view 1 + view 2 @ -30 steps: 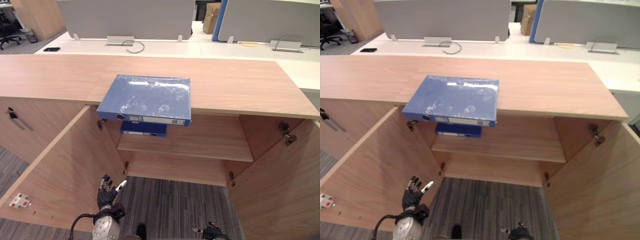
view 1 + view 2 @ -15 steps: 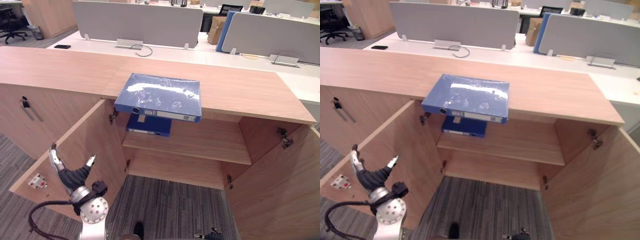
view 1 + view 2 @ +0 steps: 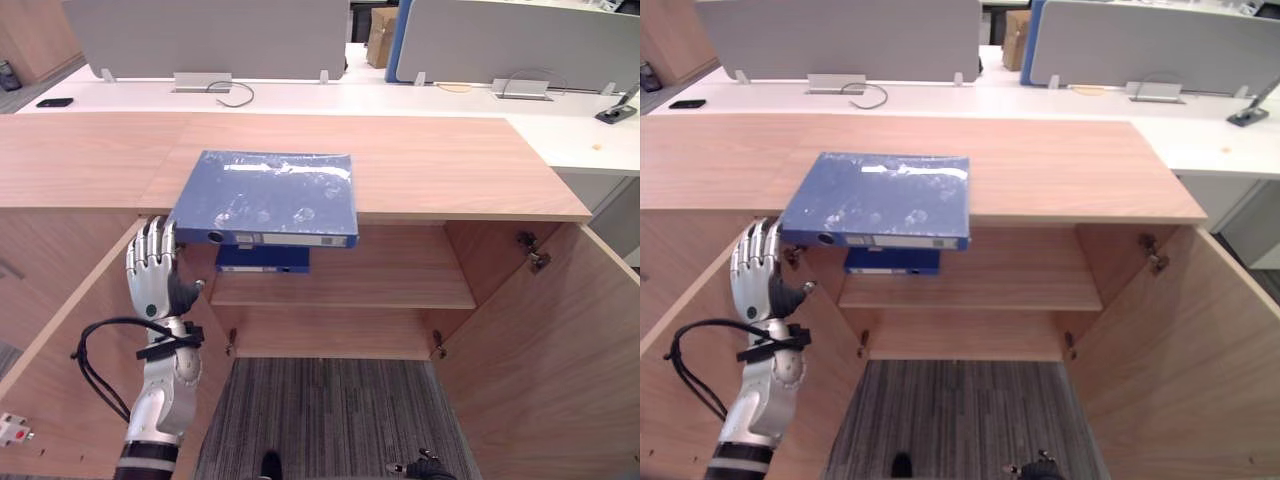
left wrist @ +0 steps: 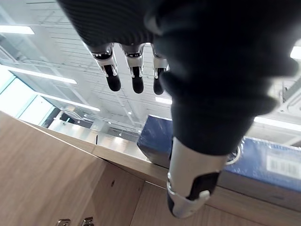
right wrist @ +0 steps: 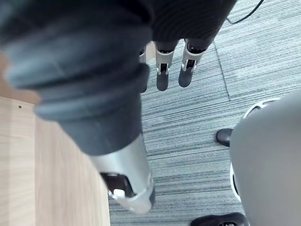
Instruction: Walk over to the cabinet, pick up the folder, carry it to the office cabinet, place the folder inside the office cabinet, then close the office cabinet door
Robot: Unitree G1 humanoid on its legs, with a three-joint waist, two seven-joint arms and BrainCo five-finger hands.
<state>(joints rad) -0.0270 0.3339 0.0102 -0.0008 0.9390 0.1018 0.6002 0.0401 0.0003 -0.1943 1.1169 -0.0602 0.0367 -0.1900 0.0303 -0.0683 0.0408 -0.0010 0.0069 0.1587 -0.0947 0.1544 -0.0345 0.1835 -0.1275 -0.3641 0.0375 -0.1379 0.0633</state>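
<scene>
A blue folder (image 3: 265, 195) lies flat on the wooden cabinet top (image 3: 440, 160), its spine overhanging the front edge above the open cabinet. A second blue folder (image 3: 262, 260) lies on the shelf (image 3: 380, 285) just below it. My left hand (image 3: 150, 275) is raised with straight fingers, open, just left of and below the top folder's front-left corner, not touching it. In the left wrist view the fingers (image 4: 134, 70) point down from the top of the picture, with the folder (image 4: 263, 157) below them. My right hand (image 3: 420, 467) hangs low over the carpet, its fingers (image 5: 164, 66) relaxed and holding nothing.
Both cabinet doors stand wide open: the left door (image 3: 70, 350) beside my left arm, the right door (image 3: 560, 360) at the right. White desks with grey dividers (image 3: 200, 35) run behind the cabinet. Grey carpet (image 3: 330, 420) lies in front.
My left hand has risen from low beside the left door up to the folder's front-left corner. The camera has also shifted; the folders have not moved.
</scene>
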